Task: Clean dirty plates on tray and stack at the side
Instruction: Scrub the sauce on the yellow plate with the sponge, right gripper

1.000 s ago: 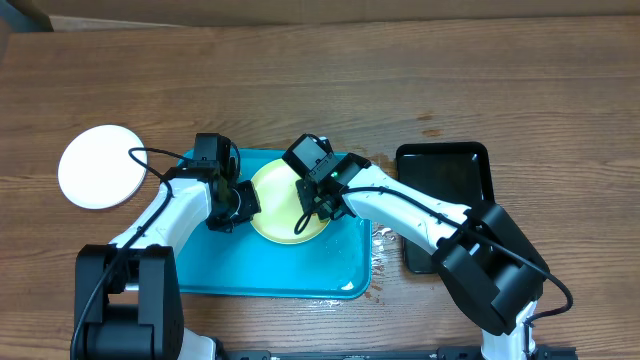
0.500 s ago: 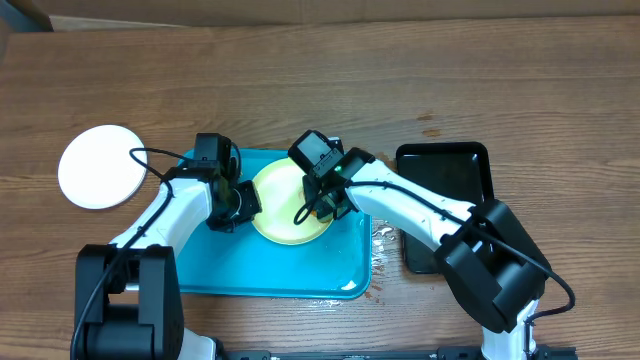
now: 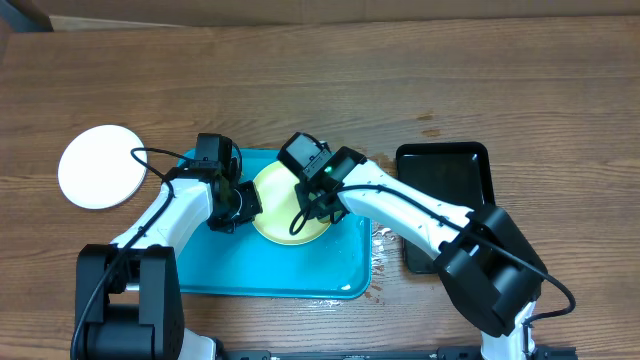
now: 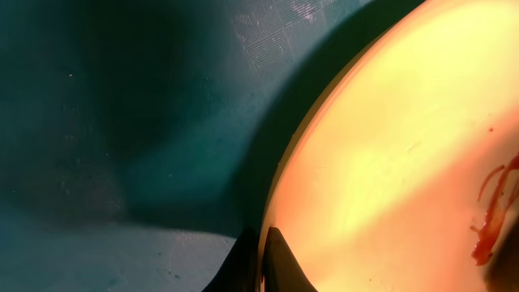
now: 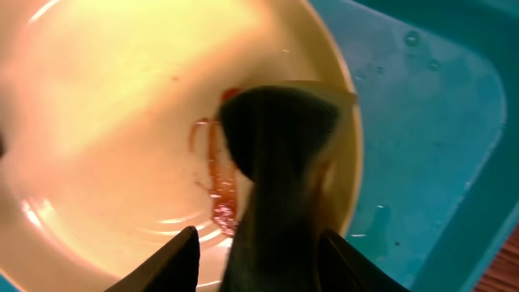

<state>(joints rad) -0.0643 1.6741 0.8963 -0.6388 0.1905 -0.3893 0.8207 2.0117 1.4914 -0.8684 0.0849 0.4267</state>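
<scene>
Closing on a dark sponge (image 5: 280, 154), right jaws sit over the yellow plate (image 3: 273, 207); left jaws pinch its rim.

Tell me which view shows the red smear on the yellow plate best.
Right wrist: the smear is large and close on the plate, beside the sponge. Left wrist catches only part of it at the frame's right edge. Overhead, it cannot be made out under the right gripper.

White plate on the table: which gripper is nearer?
Left. The left gripper is at the yellow plate's rim on the white plate's side; the right gripper, closing on a sponge, is over the yellow plate, farther off.
</scene>
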